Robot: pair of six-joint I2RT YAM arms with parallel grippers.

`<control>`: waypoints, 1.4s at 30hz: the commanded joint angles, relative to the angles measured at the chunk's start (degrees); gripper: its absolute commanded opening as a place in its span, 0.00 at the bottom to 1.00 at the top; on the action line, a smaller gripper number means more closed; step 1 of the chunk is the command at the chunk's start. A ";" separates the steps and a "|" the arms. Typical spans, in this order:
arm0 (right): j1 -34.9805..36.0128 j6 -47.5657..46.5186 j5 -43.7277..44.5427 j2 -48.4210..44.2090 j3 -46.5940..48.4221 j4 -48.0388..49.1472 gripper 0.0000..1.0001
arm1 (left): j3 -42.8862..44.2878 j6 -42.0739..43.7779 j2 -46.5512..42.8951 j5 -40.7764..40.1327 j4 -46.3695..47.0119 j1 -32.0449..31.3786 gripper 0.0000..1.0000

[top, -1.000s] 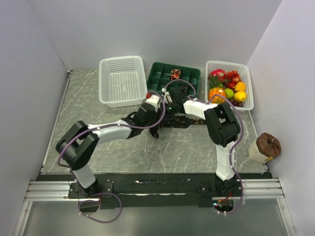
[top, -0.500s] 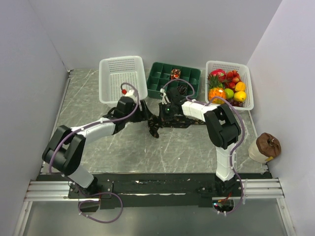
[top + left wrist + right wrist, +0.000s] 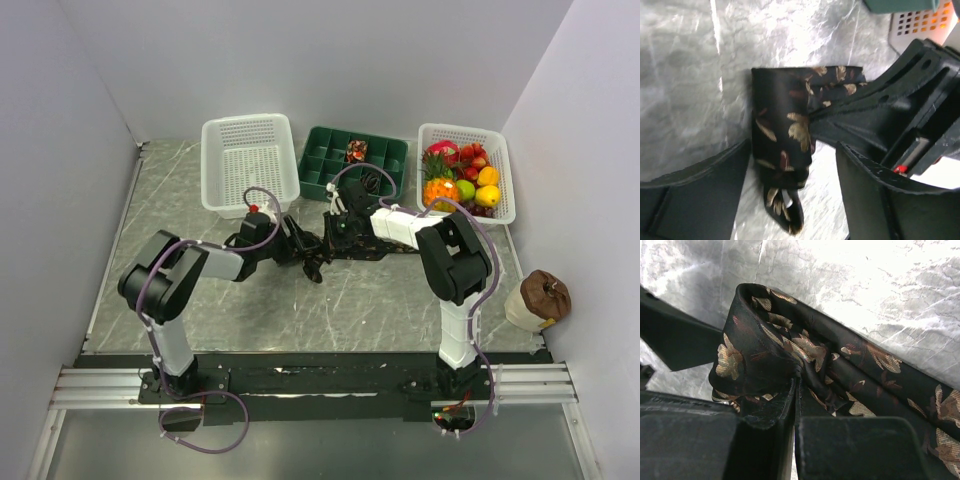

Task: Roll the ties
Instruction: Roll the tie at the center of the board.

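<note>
A black-brown tie (image 3: 782,135) with tan leaf specks lies on the marble table, its near end folded into a loose loop and its tail trailing right (image 3: 375,252). My right gripper (image 3: 797,385) is shut on the fold of the tie (image 3: 765,355), pinching the fabric between its pads. My left gripper (image 3: 790,200) stands open, its fingers (image 3: 695,200) either side of the tie's folded end without touching it. From above, both grippers meet at the tie (image 3: 318,262), left gripper (image 3: 298,250) and right gripper (image 3: 328,240). A small reddish coil (image 3: 356,150) sits in the green tray.
At the back stand a white empty basket (image 3: 250,190), a green compartment tray (image 3: 325,160) and a white basket of fruit (image 3: 500,205). A brown and cream object (image 3: 540,297) sits at the right edge. Purple cables loop over both arms.
My left gripper has opened wider, drawn off to the left and come back low beside the tie's folded end. The right gripper has kept its hold in place.
</note>
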 commanded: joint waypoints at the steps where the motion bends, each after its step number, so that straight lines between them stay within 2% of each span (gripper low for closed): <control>1: 0.58 -0.52 2.29 0.60 -2.71 -5.28 0.06 | 0.70 -4.60 4.46 1.45 8.79 -0.03 0.70; 6: 0.41 -0.17 1.59 0.86 -2.72 -4.49 0.06 | -0.17 -6.45 7.01 -2.06 12.22 -0.20 0.57; 7: 0.50 -0.17 1.67 0.95 -2.54 -4.40 0.06 | -0.26 -6.63 7.71 -2.42 13.62 -0.29 0.49; 9: 0.50 -0.34 1.67 1.03 -1.75 -4.66 0.07 | -0.88 -7.68 8.16 -3.03 15.38 -0.38 0.41; 10: 0.50 -0.43 1.76 1.03 -1.40 -4.84 0.07 | -1.05 -7.95 8.33 -3.39 16.78 -0.29 0.28; 12: 0.41 -0.26 1.85 0.43 -0.78 -4.75 0.08 | -1.41 -8.82 8.42 -4.26 17.50 -0.38 0.14; 13: 0.15 0.01 1.76 -0.10 -0.69 -4.58 0.08 | -1.58 -8.92 8.34 -4.53 17.85 -0.38 0.04; 14: -0.12 0.36 2.11 -0.80 -1.13 -4.05 0.08 | -1.76 -8.92 8.16 -4.62 17.76 -0.38 0.01; 20: -3.63 2.12 3.60 -10.55 -4.82 0.61 0.10 | -3.25 -8.22 6.23 -5.59 17.33 -0.03 0.01; 23: -4.60 1.51 4.92 -11.62 -4.56 -0.09 0.10 | -3.60 -7.43 4.74 -5.67 15.75 0.41 0.01; 36: -3.90 0.71 5.98 -3.54 -2.72 -2.64 0.10 | -2.73 -6.29 0.17 -5.41 9.51 2.17 0.01; 42: -0.91 0.36 6.78 0.68 1.06 -4.31 0.09 | -0.09 -1.98 -3.96 -8.66 -0.41 2.26 0.01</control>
